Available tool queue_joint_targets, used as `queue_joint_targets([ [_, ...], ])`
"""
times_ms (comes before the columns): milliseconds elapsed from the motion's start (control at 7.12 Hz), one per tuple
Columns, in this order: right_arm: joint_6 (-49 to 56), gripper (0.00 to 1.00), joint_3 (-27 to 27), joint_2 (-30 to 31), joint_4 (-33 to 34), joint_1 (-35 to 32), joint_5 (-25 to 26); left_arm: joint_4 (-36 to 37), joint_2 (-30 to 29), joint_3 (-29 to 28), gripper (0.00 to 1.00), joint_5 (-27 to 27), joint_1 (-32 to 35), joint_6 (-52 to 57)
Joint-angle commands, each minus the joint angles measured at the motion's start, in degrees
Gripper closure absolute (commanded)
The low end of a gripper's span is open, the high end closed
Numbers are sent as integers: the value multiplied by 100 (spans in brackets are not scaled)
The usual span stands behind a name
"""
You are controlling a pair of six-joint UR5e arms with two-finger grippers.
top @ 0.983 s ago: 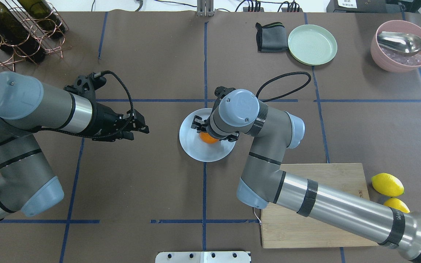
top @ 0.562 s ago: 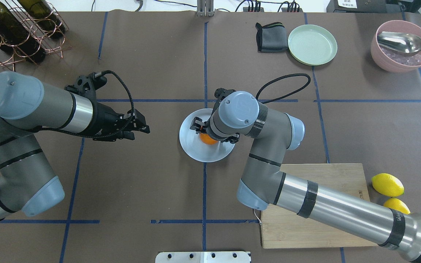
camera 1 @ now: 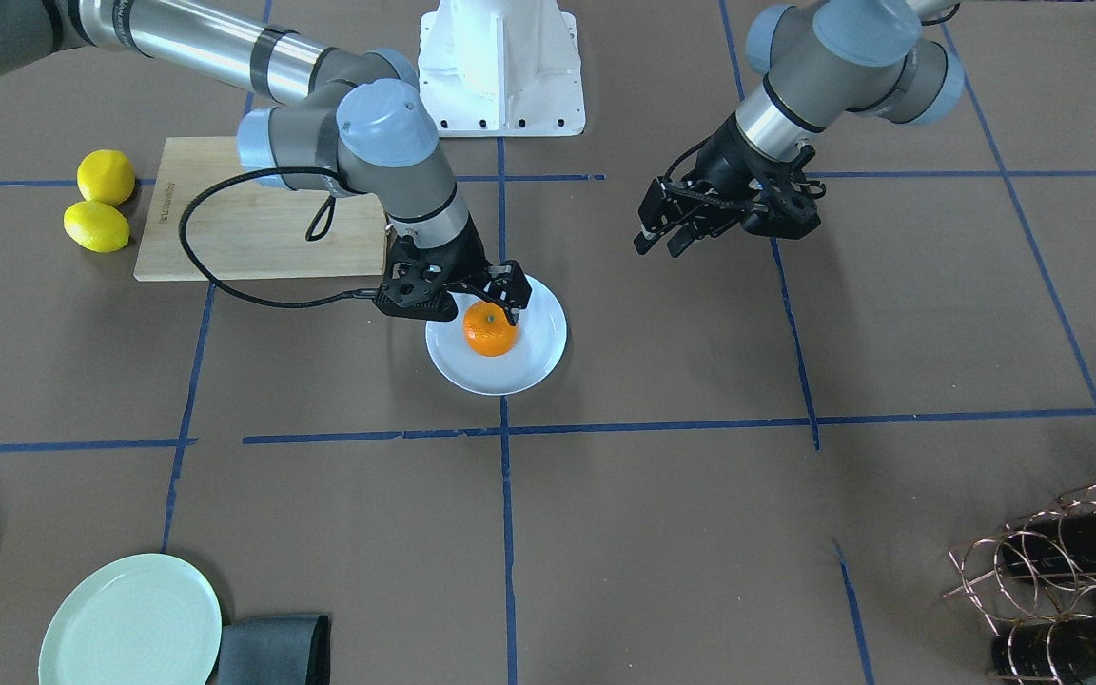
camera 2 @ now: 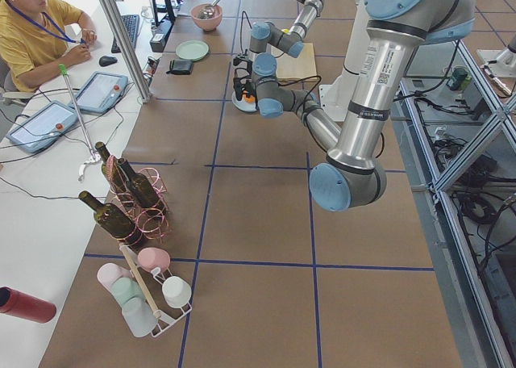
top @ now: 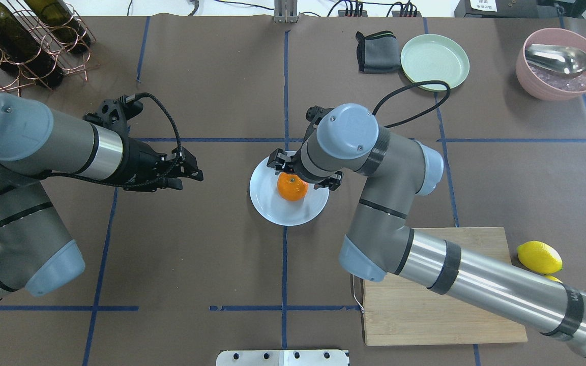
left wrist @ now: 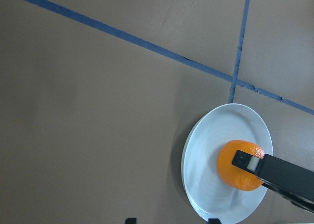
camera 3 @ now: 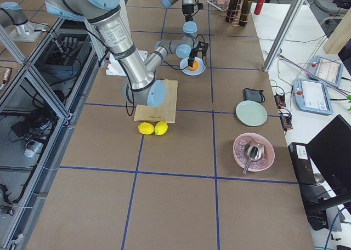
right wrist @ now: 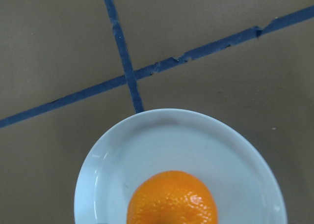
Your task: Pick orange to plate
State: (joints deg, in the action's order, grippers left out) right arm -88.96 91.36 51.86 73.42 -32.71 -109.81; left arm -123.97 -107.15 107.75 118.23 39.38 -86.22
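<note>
The orange (top: 293, 187) (camera 1: 491, 329) rests near the middle of the pale bluish-white plate (top: 272, 204) (camera 1: 540, 333) at the table's centre. My right gripper (top: 303, 172) (camera 1: 483, 303) hangs open just above it, one finger on each side of the fruit and neither holding it. The right wrist view looks straight down on the orange (right wrist: 171, 198) and the plate (right wrist: 162, 138). In the left wrist view one black finger (left wrist: 267, 170) lies across the orange (left wrist: 235, 167). My left gripper (top: 191, 174) (camera 1: 659, 238) hovers open and empty, well to the plate's left.
A wooden cutting board (top: 400, 320) lies under the right arm, with two yellow lemons (top: 539, 256) beside it. At the back right are a pale green plate (top: 435, 62), a grey cloth (top: 377, 51) and a pink bowl with a scoop (top: 560, 63). A bottle rack (top: 18, 40) stands back left.
My right gripper has lifted off the orange, which stays on the plate and now shows more fully. The left arm has barely moved.
</note>
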Motion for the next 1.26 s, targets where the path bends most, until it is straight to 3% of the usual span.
queue_joint_targets([
  [0, 744, 0, 1676, 1180, 688, -1117, -1124, 13, 534, 27, 43, 382, 506, 1398],
  [281, 2489, 0, 2069, 1983, 1121, -2514, -2207, -13, 1429, 27, 43, 1138, 1550, 3374],
  [562, 5033, 0, 2026, 3009, 1419, -3544, -2517, 179, 1854, -357, 44, 1666, 2928, 5771],
  [702, 6282, 0, 1991, 3345, 1734, -4045, -2597, 902, 1846, -569, 44, 1721, 3736, 7167],
  [843, 7391, 0, 1930, 3374, 2329, -4572, -2598, 2093, 1698, -710, 44, 1686, 4405, 8721],
  [983, 8820, 0, 1746, 3366, 3057, -5082, -2572, 2975, 1366, -816, 43, 1669, 4890, 9615],
  [1124, 10775, 0, 953, 3583, 3456, -5888, -2597, 3671, 1302, -913, 36, 1729, 5156, 9754],
])
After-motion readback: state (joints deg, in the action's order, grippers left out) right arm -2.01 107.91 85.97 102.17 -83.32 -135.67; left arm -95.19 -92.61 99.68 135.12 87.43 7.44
